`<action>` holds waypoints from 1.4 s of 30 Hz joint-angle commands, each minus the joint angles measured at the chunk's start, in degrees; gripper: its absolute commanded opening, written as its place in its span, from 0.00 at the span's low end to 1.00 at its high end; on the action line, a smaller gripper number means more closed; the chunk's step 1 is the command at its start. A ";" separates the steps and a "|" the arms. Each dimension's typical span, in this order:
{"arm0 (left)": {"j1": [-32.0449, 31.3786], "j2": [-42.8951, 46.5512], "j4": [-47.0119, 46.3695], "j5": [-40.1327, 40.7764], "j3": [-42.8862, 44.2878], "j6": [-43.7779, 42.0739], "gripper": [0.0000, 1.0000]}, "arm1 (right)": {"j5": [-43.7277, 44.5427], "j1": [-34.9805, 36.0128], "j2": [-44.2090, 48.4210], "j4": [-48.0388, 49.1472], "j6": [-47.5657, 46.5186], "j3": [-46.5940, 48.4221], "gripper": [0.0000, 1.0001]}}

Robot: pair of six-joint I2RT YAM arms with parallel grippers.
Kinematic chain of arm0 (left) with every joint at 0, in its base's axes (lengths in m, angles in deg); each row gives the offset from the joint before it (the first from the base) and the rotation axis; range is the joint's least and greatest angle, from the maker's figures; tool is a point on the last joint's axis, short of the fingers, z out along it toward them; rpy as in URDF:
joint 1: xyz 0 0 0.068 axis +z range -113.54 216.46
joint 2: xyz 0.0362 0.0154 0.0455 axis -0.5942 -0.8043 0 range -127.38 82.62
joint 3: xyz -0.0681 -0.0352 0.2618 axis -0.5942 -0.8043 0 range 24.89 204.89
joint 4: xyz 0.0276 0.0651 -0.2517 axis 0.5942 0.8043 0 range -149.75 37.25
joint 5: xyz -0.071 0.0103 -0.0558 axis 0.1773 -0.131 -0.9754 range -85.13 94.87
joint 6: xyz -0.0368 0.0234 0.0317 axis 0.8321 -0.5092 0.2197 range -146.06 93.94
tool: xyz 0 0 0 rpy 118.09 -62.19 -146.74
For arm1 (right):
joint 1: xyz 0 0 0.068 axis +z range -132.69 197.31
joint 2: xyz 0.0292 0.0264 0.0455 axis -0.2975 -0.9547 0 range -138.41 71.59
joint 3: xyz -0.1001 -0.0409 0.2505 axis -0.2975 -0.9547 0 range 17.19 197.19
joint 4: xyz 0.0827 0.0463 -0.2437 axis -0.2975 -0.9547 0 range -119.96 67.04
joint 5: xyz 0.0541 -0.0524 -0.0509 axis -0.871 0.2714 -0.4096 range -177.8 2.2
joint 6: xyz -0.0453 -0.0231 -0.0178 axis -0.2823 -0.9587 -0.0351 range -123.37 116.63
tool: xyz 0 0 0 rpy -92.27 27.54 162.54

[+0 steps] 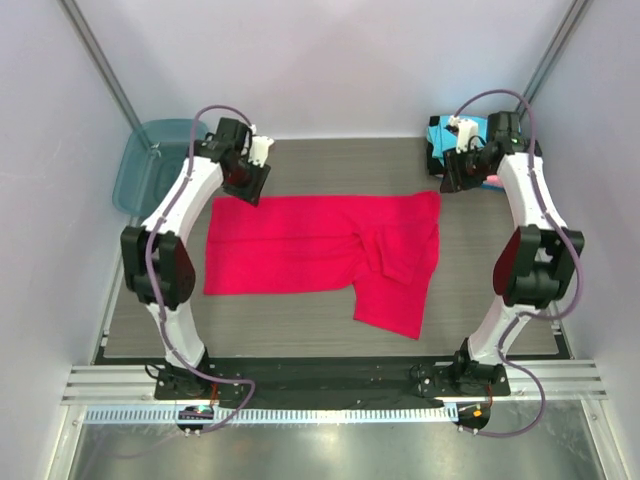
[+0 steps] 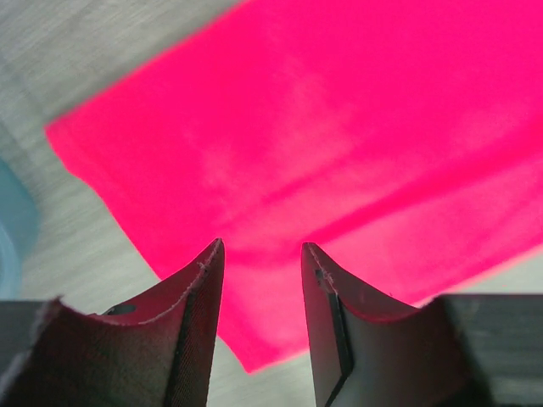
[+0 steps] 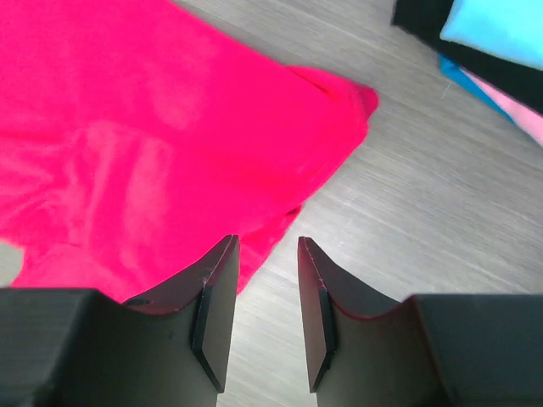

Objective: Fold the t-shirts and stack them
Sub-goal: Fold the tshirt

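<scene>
From above, the red t-shirt (image 1: 320, 245) lies flat across the grey wood-grain table (image 1: 300, 170), its long axis running left to right. The right-hand part is bunched and doubled over, with a flap hanging toward the near edge. The left gripper (image 1: 247, 188) sits at the shirt's far-left corner and the right gripper (image 1: 455, 178) just off its far-right corner, so each arm is nearest its own end of the far hem. How high either one hangs above the cloth is hard to tell from this angle. A stack of folded shirts (image 1: 440, 135) rests at the far-right corner behind the right arm, and a translucent teal plastic bin (image 1: 150, 165) stands beyond the table's far-left corner.

In the left wrist view, the fingers are spread with nothing between them. The soft, matte red cloth lies directly below and ahead, its corner off to the left and a shallow crease crossing it.

In the right wrist view, the fingers stand apart, somewhat narrower, and also hold nothing. The shirt's rounded, rumpled corner lies ahead and slightly to the right, with bare table under the right fingertip. At upper right the stack shows a cyan shirt (image 3: 501, 25) over a black shirt (image 3: 424, 21), with a pink shirt (image 3: 526, 119) at the bottom edge.
</scene>
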 commanded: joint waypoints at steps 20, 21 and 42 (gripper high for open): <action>-1.31 2.38 -4.03 -4.49 -25.39 1.14 0.25 | -2.82 0.15 2.93 -0.72 -4.19 -22.10 0.30; -1.23 2.11 -4.20 -4.22 -25.39 1.05 0.25 | -2.73 0.15 2.05 -0.37 -4.10 -21.93 0.29; 1.32 -6.16 -4.03 1.06 -22.32 -0.09 0.24 | 7.20 -1.08 -3.23 4.38 -4.71 -22.19 0.27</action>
